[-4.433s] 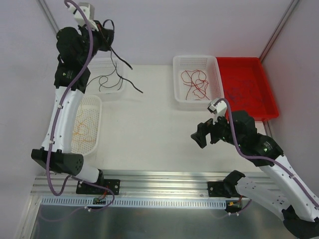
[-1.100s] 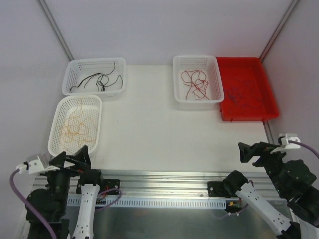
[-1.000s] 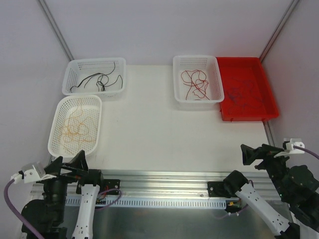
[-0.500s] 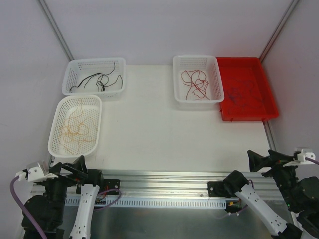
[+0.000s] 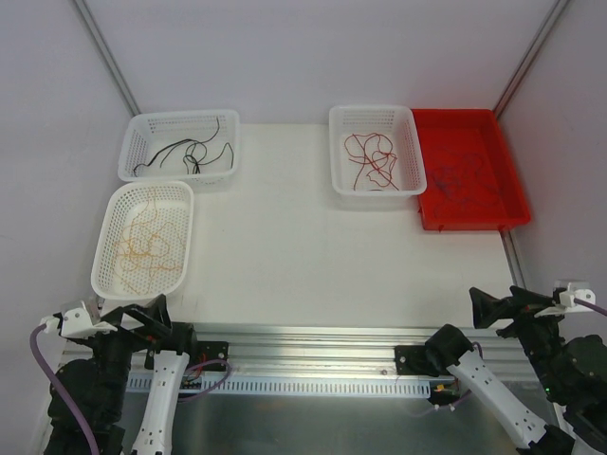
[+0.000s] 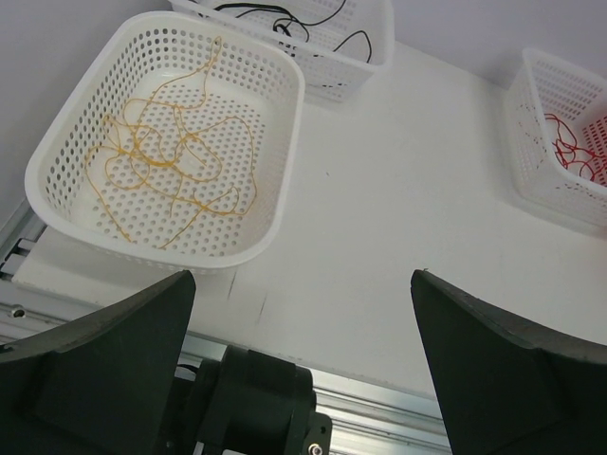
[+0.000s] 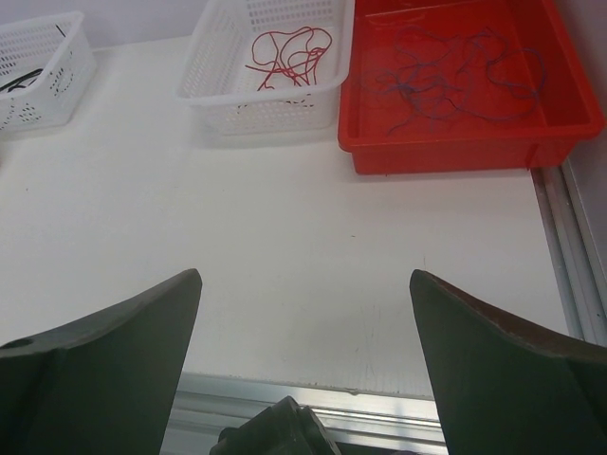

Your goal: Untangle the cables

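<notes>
Both arms have pulled back, well away from the red tray [image 5: 513,216]. The left gripper [image 6: 300,281] and right gripper [image 7: 303,277] gape wide, empty. The cables [image 5: 373,158] seem sorted by colour, in it and in the baskets [image 5: 372,111] to its left. The task is likely finished, and only parking remains.

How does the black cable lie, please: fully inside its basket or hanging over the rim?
Fully inside: from above, the black cable curls within its white basket, no end draped over the rim.

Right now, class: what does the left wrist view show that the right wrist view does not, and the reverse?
Only left wrist: the yellow-orange cables in a white basket. Only right wrist: the dark blue-purple cables in the red tray. Both: the red cables, the black cables, the white table.
</notes>
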